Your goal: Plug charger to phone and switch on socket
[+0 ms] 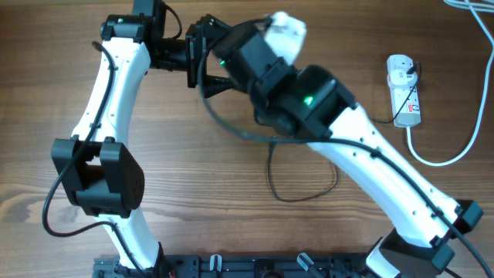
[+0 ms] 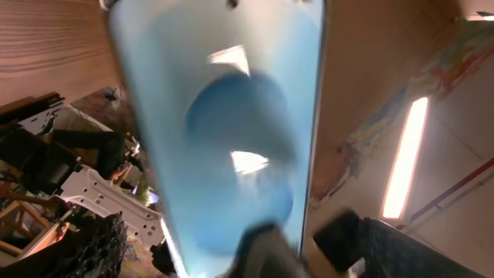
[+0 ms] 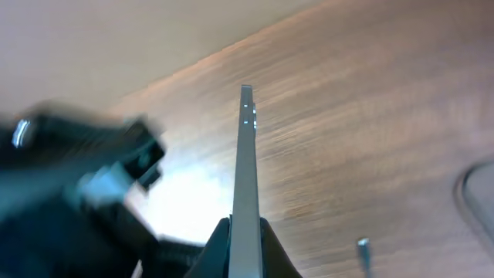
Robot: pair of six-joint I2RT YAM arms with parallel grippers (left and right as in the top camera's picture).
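Note:
The phone (image 3: 245, 162) stands upright above the table, and my right gripper (image 3: 245, 241) is shut on its two faces. In the left wrist view its blue-green screen (image 2: 231, 116) fills the middle of the frame. My left gripper (image 2: 251, 251) faces the screen with its fingers spread on either side of the phone's width; a small gap shows on the right. In the overhead view both grippers meet at the top centre, left (image 1: 202, 58) and right (image 1: 225, 62), and hide the phone. The charger (image 1: 301, 197) loops on the table. Its plug tip (image 3: 362, 249) lies free.
The socket (image 1: 404, 91) lies at the far right with a plug block at its upper end. Its white lead (image 1: 463, 150) curves below it. The right arm (image 1: 370, 154) crosses the table diagonally above the charger's loop. The left arm (image 1: 108, 100) stands along the left.

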